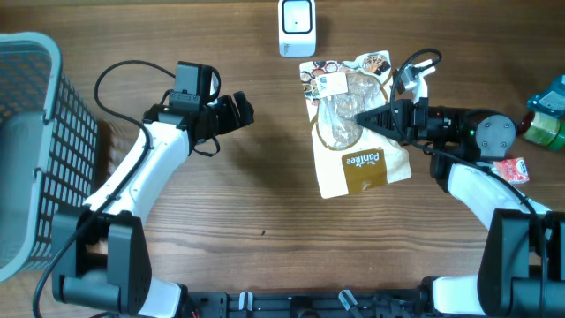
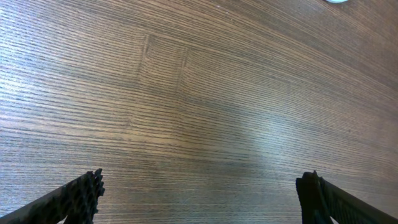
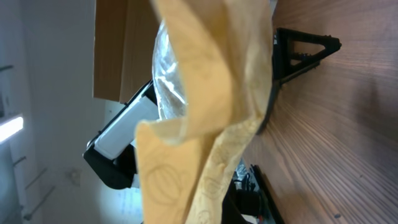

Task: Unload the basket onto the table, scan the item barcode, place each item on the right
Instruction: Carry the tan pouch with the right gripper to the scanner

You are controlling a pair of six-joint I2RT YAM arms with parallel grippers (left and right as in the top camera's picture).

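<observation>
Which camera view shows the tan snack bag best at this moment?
Overhead: the whole bag shows, printed label and clear window included, pinched by the right claw near the white scanner. The right wrist view gives only a crumpled tan stretch of it, close up; the left wrist view shows bare table, no bag.

I see a tan bag (image 1: 362,168) with a brown band, clear window and white label. The scanner (image 1: 297,26) is white, the latticed basket (image 1: 75,150) grey-blue, the table (image 1: 265,185) brown with fine wood grain.
</observation>
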